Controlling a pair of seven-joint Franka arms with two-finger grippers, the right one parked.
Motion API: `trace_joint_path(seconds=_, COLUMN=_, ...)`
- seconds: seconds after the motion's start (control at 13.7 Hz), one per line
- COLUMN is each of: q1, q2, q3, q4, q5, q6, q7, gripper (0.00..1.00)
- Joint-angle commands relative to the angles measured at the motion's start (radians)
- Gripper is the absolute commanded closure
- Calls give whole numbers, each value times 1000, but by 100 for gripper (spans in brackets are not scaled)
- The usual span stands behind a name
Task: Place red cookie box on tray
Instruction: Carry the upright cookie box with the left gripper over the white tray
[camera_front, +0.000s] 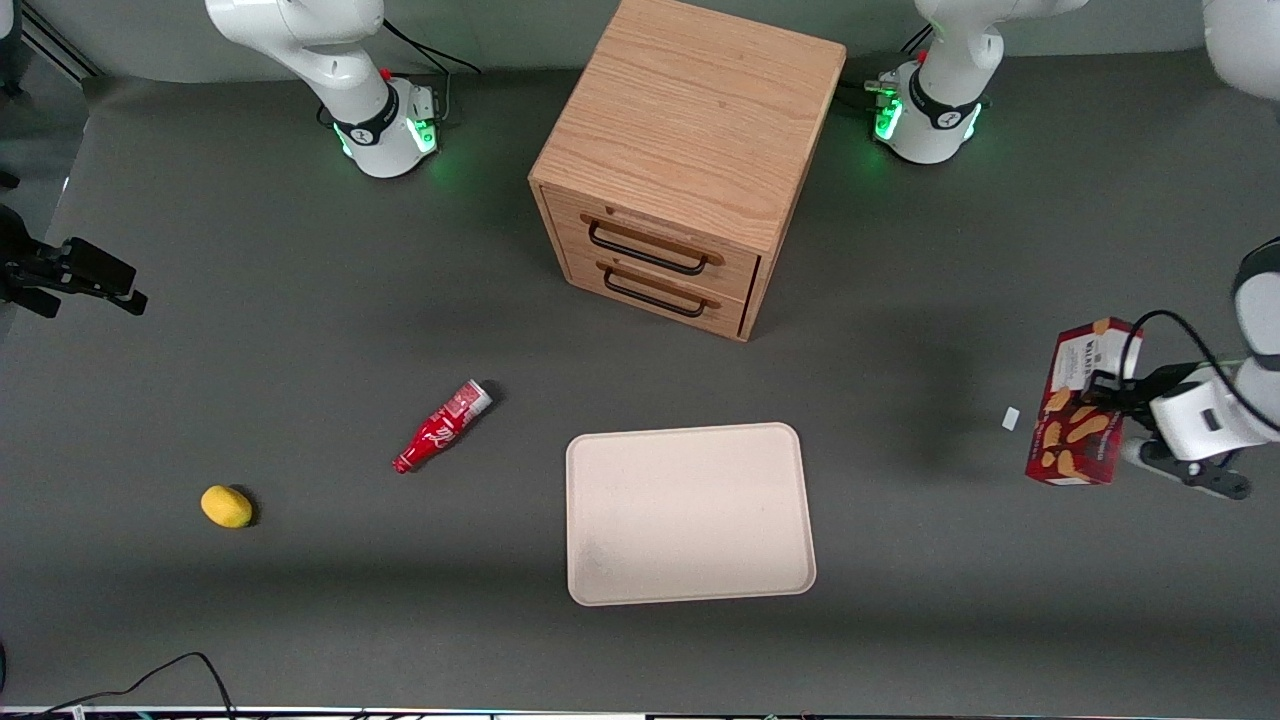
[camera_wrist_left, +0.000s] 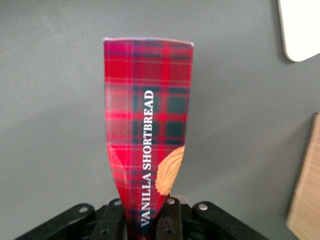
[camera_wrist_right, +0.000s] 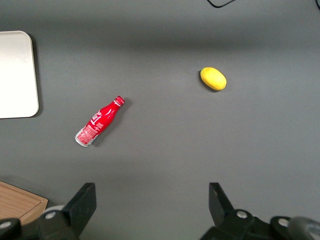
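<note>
A lemon (camera_front: 227, 506) and a small red bottle (camera_front: 441, 427) lie toward the parked arm's end of the table; the tray (camera_front: 689, 513) sits in front of the wooden drawers (camera_front: 686, 160); the gripper (camera_front: 1120, 400), fingers clamped on the red cookie box (camera_front: 1078, 405), holds it aloft at the working arm's end, well apart from the tray.

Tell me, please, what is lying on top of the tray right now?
Nothing lies on the tray; its whole pale surface shows bare. The red cookie box hangs in the gripper, shut on it, toward the working arm's end of the table. What is under the tray cannot be seen.
</note>
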Motion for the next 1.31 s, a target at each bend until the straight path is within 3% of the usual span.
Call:
trace_joint_path(seconds=0.0, q1=-7, q2=-22, q3=-24, q4=136, q5=-10, q6=-155, q7=-180, gripper=100)
trace_joint_path(seconds=0.29, q1=-7, q2=-45, q3=-255, q4=201, q5=-4, q6=-187, q7=-609, gripper=100)
trace_joint_path(seconds=0.44, q1=-11, q2=-41, q3=-346, q4=201, q5=4, q6=-158, q7=-741, gripper=100)
trace_joint_path(seconds=0.66, q1=-40, q2=2, q3=-451, q4=170, q5=31, q6=19, q7=-912, gripper=100)
trace_joint_path(seconds=0.88, q1=-97, q2=122, q3=-485, q4=141, q5=155, q6=219, q7=-1044, gripper=100)
trace_joint_path(seconds=1.24, q1=-119, q2=313, q3=-505, q4=133, q5=296, q6=492, q7=-1107, gripper=100)
